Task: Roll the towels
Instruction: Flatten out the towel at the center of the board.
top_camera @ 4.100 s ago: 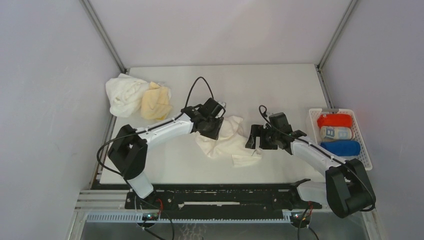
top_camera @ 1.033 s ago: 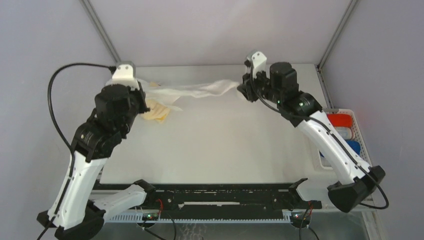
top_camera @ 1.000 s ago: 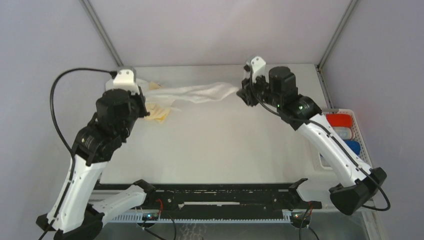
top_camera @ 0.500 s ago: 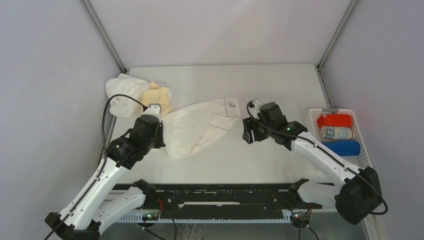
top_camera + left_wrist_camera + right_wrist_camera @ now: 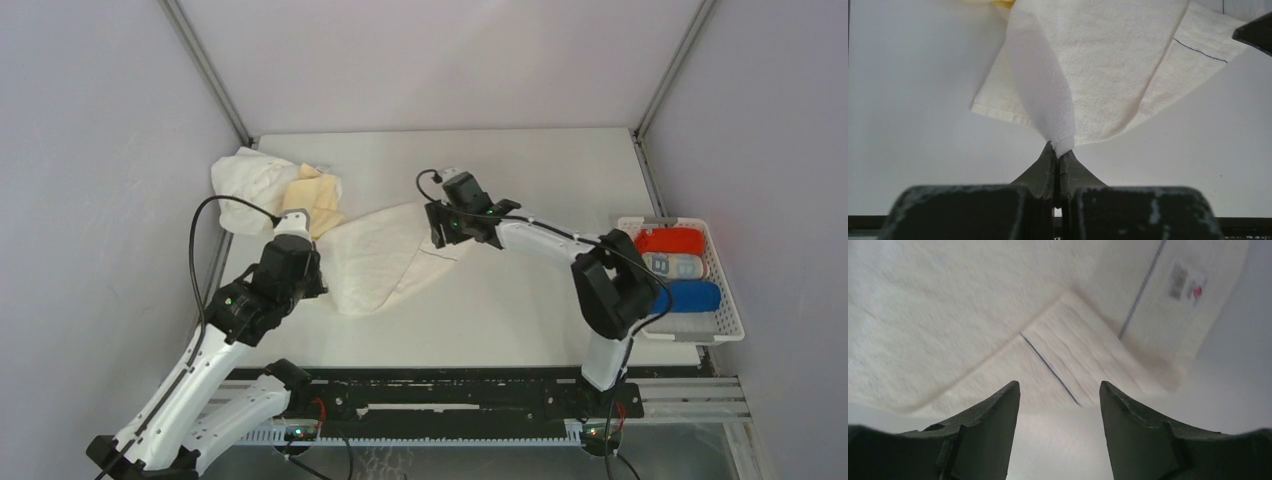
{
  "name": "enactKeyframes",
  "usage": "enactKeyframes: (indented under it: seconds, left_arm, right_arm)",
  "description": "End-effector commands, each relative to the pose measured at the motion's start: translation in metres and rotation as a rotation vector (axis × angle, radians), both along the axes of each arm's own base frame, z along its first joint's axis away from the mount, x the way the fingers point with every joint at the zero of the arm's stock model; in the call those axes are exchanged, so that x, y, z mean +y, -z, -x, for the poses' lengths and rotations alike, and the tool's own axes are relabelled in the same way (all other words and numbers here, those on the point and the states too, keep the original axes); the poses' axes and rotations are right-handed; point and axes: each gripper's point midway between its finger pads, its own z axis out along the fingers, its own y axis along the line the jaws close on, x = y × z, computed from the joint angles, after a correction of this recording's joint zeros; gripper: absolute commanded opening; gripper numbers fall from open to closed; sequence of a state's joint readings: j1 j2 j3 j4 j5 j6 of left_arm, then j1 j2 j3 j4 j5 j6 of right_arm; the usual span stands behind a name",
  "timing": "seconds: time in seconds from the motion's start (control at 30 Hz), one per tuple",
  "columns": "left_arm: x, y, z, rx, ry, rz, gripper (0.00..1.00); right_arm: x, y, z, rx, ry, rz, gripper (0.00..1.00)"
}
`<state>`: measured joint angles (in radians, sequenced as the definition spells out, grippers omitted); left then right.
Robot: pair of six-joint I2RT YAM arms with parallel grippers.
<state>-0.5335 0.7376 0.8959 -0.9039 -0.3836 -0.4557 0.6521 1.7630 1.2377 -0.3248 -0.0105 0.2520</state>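
The cream towel lies half-spread well left of the basket, one corner doubled over; with left fingers clamped on its near corner and right fingers apart above the fold, a tug may bunch it.

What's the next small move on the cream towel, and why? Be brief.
Probably lower the right end effector and close on the folded-over corner beneath it, to pull it flat. The cream towel is doubled over there; the left end effector pinches another corner, and the right one is open.
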Motion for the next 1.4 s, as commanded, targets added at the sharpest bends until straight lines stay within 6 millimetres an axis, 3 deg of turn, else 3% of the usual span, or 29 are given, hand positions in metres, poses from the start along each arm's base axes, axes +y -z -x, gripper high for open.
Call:
enactKeyframes:
  seconds: [0.0,0.2,0.37,0.8,0.9,1.0,1.13,1.37]
  left_arm:
    - [0.015,-0.004,0.001,-0.039,-0.093,-0.001,0.0]
    - [0.018,-0.012,0.004,-0.068,-0.103,0.015,0.0]
    - [0.017,-0.008,0.004,-0.057,-0.102,0.017,0.0]
    - [0.014,-0.005,0.003,-0.05,-0.093,0.025,0.0]
    - [0.015,-0.005,0.003,-0.053,-0.097,0.025,0.0]
    - [0.017,-0.007,0.003,-0.062,-0.107,0.026,0.0]
    - [0.02,-0.014,0.001,-0.086,-0.124,0.018,0.0]
    - [0.025,-0.033,-0.007,-0.134,-0.144,-0.003,0.0]
  right_arm:
    - [0.041,-0.015,-0.036,-0.108,0.05,-0.01,0.6]
    - [0.066,0.003,-0.056,-0.107,0.088,0.071,0.52]
    - [0.062,0.023,-0.06,-0.068,0.136,0.156,0.42]
    - [0.064,0.056,-0.061,-0.004,0.162,0.205,0.4]
    - [0.058,0.059,-0.063,0.004,0.176,0.212,0.35]
    - [0.049,0.055,-0.066,0.004,0.198,0.207,0.25]
    - [0.034,0.029,-0.072,-0.037,0.226,0.179,0.1]
    - [-0.004,-0.023,-0.079,-0.09,0.264,0.066,0.08]
